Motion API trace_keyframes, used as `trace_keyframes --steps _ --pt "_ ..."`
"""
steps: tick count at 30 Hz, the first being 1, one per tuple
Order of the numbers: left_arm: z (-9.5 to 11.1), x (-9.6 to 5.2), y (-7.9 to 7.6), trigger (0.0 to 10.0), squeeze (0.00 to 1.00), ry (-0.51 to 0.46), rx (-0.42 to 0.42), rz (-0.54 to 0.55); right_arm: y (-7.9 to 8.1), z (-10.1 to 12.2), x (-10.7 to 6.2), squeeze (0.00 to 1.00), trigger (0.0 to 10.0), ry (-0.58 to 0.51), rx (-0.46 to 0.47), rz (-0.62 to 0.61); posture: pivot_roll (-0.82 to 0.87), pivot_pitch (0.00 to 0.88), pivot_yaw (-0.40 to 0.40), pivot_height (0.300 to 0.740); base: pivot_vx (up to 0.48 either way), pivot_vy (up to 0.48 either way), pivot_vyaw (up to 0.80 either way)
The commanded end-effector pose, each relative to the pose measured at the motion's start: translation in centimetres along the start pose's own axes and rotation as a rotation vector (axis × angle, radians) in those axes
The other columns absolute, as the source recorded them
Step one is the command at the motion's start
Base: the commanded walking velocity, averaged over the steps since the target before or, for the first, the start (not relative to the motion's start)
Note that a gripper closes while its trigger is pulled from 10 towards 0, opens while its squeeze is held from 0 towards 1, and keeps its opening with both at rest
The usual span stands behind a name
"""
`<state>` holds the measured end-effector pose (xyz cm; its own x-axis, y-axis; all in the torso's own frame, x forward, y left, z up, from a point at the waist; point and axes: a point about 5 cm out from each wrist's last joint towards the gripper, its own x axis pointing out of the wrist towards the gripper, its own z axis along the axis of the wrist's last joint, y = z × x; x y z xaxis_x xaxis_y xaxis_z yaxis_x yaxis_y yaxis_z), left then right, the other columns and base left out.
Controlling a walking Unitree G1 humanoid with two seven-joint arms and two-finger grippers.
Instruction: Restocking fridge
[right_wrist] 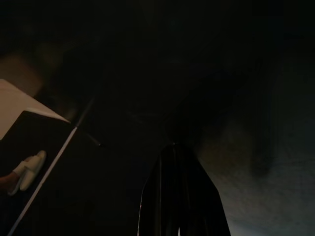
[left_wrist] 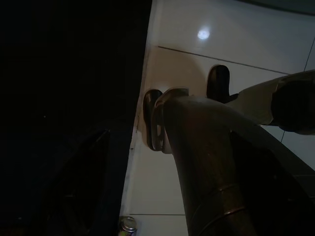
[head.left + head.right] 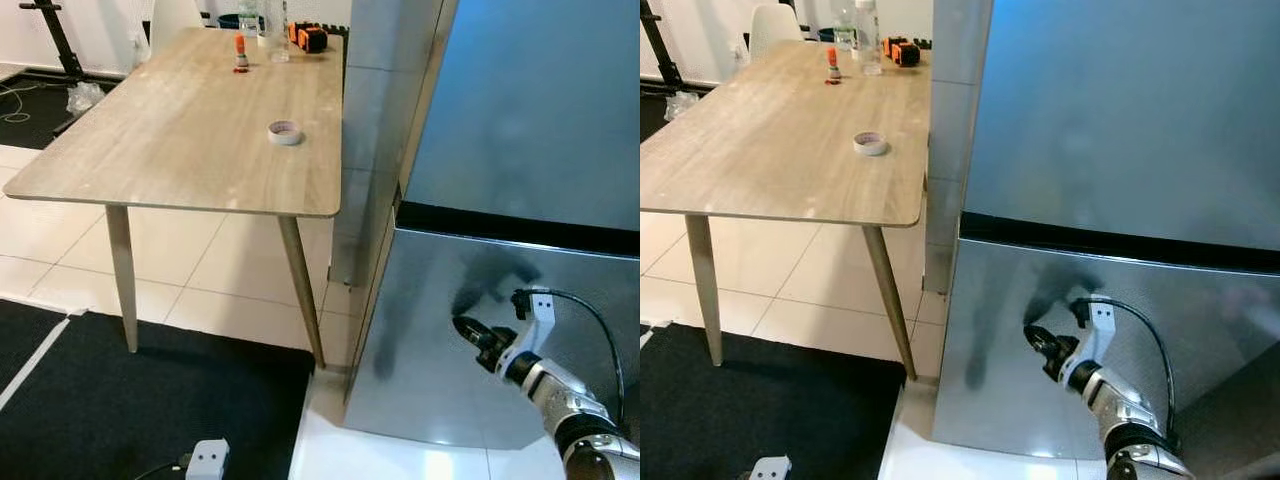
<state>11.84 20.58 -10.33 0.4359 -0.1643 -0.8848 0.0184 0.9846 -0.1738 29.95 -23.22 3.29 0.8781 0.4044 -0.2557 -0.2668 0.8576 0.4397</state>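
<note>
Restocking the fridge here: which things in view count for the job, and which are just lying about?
For the job:
- fridge, doors closed
- right gripper, raised in front of the lower door

Lying about:
- roll of tape on the wooden table
- clear bottle, small orange-capped bottle and orange-and-black tool at the table's far end

The fridge (image 3: 520, 130) is cut off at the top and right edges of both eye views, and its handle cannot be made out. The bottle at the far end of the bench (image 3: 190, 140) is cropped at the top, so it is seen only in part. The right tool (image 3: 468, 330) is too dark in the right wrist view for its finger gap to be judged.
</note>
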Motion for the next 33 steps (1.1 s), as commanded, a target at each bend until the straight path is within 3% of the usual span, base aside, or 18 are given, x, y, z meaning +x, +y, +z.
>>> trace_keyframes --steps 1,4,8,11,12,14,15,17,18,20,21,23,24,28,33 --pt "-0.9 -0.1 -0.2 10.0 0.00 0.028 -0.012 -0.005 0.2 3.0 0.7 0.00 10.0 -0.145 -0.023 -0.008 0.00 0.000 -0.060 0.740 0.000 0.000 0.00" --pt "-0.9 -0.1 -0.1 10.0 0.00 0.029 -0.009 -0.004 -0.2 4.3 0.6 0.00 10.0 -0.230 0.021 -0.052 0.00 0.000 -0.059 0.740 0.000 0.000 0.00" --pt "-1.0 -0.1 -0.1 10.0 0.00 0.029 -0.008 -0.003 -0.6 3.9 0.3 0.00 10.0 -0.221 0.027 -0.082 0.00 0.000 -0.059 0.740 0.000 0.000 0.00" --pt "-1.0 -0.1 -0.1 10.0 0.00 0.029 -0.007 -0.003 -1.8 -0.3 -1.0 0.00 10.0 0.018 -0.081 -0.222 0.00 0.000 -0.060 0.740 0.000 0.000 0.00" --pt "-1.0 -0.1 -0.1 10.0 0.00 0.029 -0.007 -0.003 -1.8 -0.3 -1.0 0.00 10.0 0.018 -0.081 -0.222 0.00 0.000 -0.060 0.740 0.000 0.000 0.00" --pt "-1.0 -0.1 -0.1 10.0 0.00 0.030 -0.005 -0.004 -2.9 -4.5 -3.3 0.00 10.0 0.202 -0.123 -0.359 0.00 0.000 -0.059 0.740 0.000 0.000 0.00" --pt "-1.0 -0.1 -0.1 10.0 0.00 0.030 -0.005 -0.004 -2.9 -4.5 -3.3 0.00 10.0 0.202 -0.123 -0.359 0.00 0.000 -0.059 0.740 0.000 0.000 0.00" --pt "-1.0 -0.2 0.0 10.0 0.00 0.030 -0.004 -0.004 -3.4 -7.5 -5.3 0.00 10.0 0.307 -0.106 -0.455 0.01 0.000 -0.057 0.740 0.000 0.000 0.00" --pt "-1.0 -0.2 0.0 10.0 0.00 0.030 -0.004 -0.004 -3.4 -7.5 -5.3 0.00 10.0 0.307 -0.106 -0.455 0.01 0.000 -0.057 0.740 0.000 0.000 0.00" --pt "-1.0 -0.2 0.0 10.0 0.00 0.029 -0.003 -0.001 -3.8 -9.7 -7.0 0.00 10.0 0.407 -0.167 -0.566 0.00 0.000 -0.056 0.740 0.000 0.000 0.00" --pt "-1.0 -0.2 0.0 10.0 0.00 0.029 -0.003 -0.001 -3.8 -9.7 -7.0 0.00 10.0 0.407 -0.167 -0.566 0.00 0.000 -0.056 0.740 0.000 0.000 0.00" --pt "-0.9 -0.2 0.1 10.0 0.00 0.030 0.006 0.007 -3.4 -13.1 -9.5 0.00 10.0 0.575 -0.178 -0.552 0.00 0.000 -0.055 0.740 0.000 0.000 0.00" --pt "-0.9 -0.2 0.1 10.0 0.00 0.030 0.006 0.007 -3.4 -13.1 -9.5 0.00 10.0 0.575 -0.178 -0.552 0.00 0.000 -0.055 0.740 0.000 0.000 0.00" --pt "-0.8 -0.1 0.0 10.0 0.00 0.019 -0.004 0.010 -2.9 -16.5 -12.7 0.00 10.0 0.702 -0.079 -0.560 0.00 0.000 -0.059 0.740 0.000 0.000 0.00" --pt "-0.7 -0.1 0.0 10.0 0.00 0.018 -0.003 0.008 -2.3 -17.4 -13.2 0.00 10.0 0.752 -0.089 -0.522 -0.01 0.000 -0.057 0.740 0.000 0.000 0.51"
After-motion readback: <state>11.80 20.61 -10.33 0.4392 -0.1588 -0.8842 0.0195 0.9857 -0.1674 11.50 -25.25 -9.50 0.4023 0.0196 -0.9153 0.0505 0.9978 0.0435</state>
